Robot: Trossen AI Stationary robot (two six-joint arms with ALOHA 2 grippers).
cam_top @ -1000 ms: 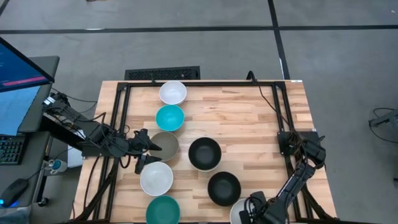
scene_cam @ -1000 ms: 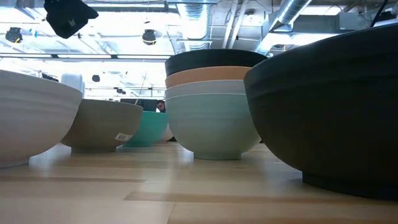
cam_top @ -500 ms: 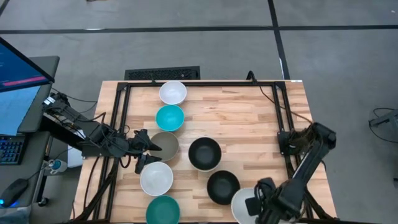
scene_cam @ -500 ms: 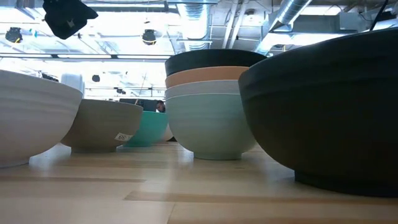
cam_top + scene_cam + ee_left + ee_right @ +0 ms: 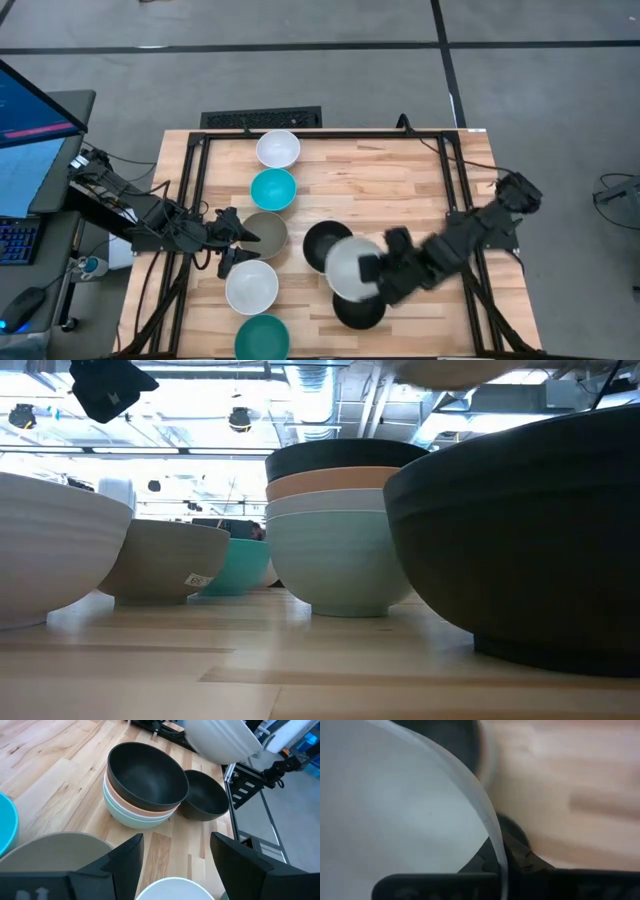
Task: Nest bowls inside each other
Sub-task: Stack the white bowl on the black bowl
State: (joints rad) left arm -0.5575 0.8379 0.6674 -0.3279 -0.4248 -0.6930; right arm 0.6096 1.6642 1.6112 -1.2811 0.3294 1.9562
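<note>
The right gripper [image 5: 372,270] pinches the rim of a white bowl [image 5: 349,268] and holds it in the air above the table [image 5: 400,190], over the gap between the stack of nested bowls [image 5: 325,243] and the single black bowl [image 5: 358,308]. In the left wrist view the carried white bowl [image 5: 220,740] hangs tilted above the table, beyond the stack [image 5: 142,787], whose layers read from the outside as mint green, white, orange and black, with the single black bowl [image 5: 204,795] sitting just beside it. In the right wrist view the white bowl's [image 5: 395,820] inner wall fills most of the picture, with its rim running between that gripper's dark fingers [image 5: 520,857]. The left gripper [image 5: 232,245] waits at the left side of the table with its fingers spread, next to the grey-taupe bowl [image 5: 268,232] and a white bowl [image 5: 251,286]. Along that left column, the far end holds another white bowl [image 5: 278,148], then a turquoise bowl [image 5: 273,189], and the near edge holds a dark teal bowl [image 5: 262,338]. In the low view the stack [image 5: 345,530] stands in the middle with the big dark wall of the black bowl [image 5: 530,540] close on the right.
</note>
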